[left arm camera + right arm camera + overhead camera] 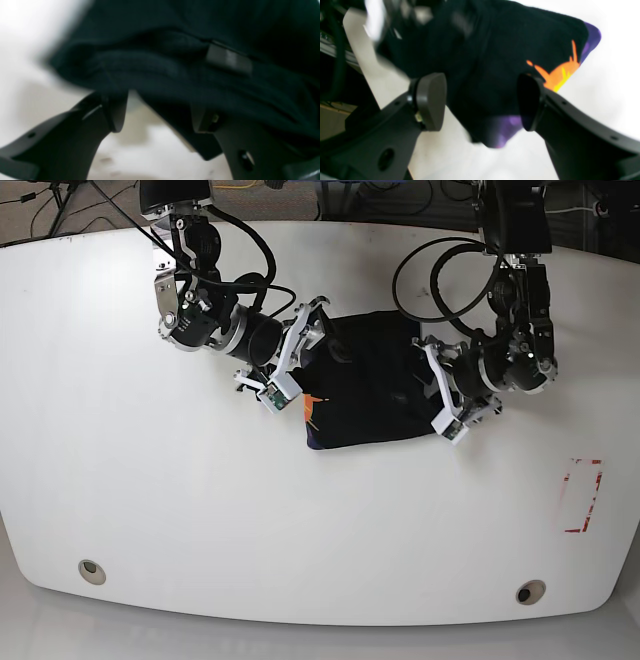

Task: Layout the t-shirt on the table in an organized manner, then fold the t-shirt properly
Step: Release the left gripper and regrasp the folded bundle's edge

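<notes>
White table [150, 510] fills my view, the folded black t-shirt [365, 385] lying near its middle. I see the right gripper [481, 100] and left gripper [157, 117] both spread apart at the shirt's edges, clamping nothing.

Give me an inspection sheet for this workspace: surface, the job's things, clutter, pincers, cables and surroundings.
Surface: large glossy white table, two round grommet holes near the front edge, red-and-white tape rectangle at one side.
Job's things: black cloth t-shirt folded into a compact block mid-table, orange and purple print showing at one edge.
Clutter: nothing seen.
Pincers: left pincer open at the shirt's edge; right pincer open, straddling the printed edge, not clamped.
Cables: black cables loop along both arms, above the table.
Surroundings: dark floor and more wiring beyond the far edge; details unclear.
</notes>
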You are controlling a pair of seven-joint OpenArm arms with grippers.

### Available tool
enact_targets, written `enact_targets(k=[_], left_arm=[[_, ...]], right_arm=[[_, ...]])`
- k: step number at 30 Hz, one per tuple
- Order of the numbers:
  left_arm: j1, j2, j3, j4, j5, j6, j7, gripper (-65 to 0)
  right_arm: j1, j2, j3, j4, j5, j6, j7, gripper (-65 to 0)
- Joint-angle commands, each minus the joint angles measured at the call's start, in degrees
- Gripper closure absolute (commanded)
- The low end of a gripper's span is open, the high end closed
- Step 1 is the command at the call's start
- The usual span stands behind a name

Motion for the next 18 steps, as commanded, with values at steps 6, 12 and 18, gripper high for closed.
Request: enact_targets(k=[6, 12, 18], left_arm=[[-1.0, -0.1, -1.8, 7.3, -1.1, -0.1, 2.2, -36.9], [-1.2, -0.5, -4.4, 13.9, -1.1, -0.1, 2.2, -36.9], [-2.4, -5.3, -7.1, 17.6, -1.1, -0.1, 2.3, -36.8]], right_arm=[[0.7, 0.3, 0.2, 0.8, 0.8, 0.4, 1.4, -42.3], [0.9, 0.5, 0.2, 0.8, 0.7, 0.4, 1.4, -42.3], [1.3, 1.2, 0.2, 0.8, 0.7, 0.3, 1.4, -42.3]])
